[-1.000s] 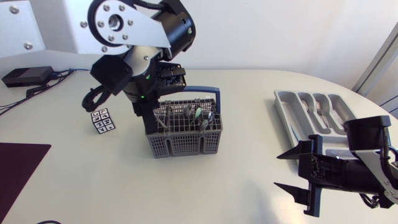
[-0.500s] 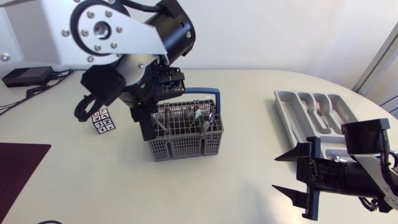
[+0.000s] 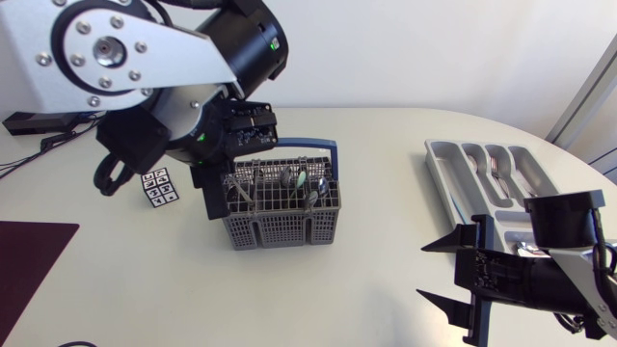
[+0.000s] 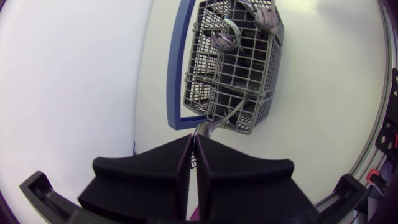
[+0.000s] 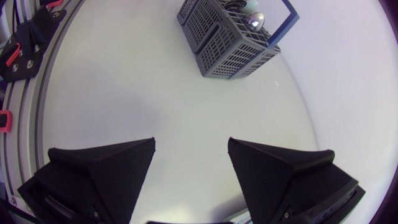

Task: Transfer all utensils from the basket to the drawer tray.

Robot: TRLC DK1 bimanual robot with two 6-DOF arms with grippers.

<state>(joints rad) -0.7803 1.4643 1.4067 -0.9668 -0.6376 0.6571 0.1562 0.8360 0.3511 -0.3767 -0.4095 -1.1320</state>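
My left hand [image 4: 193, 138] is pinched tight on the thin end of a silver utensil [image 4: 219, 121]. Its other end is in the grey basket [image 4: 202, 68] just ahead. My right hand [image 5: 191, 143] is spread wide over the counter [image 5: 155, 93], holding nothing, near the drawer tray [image 3: 439, 172].
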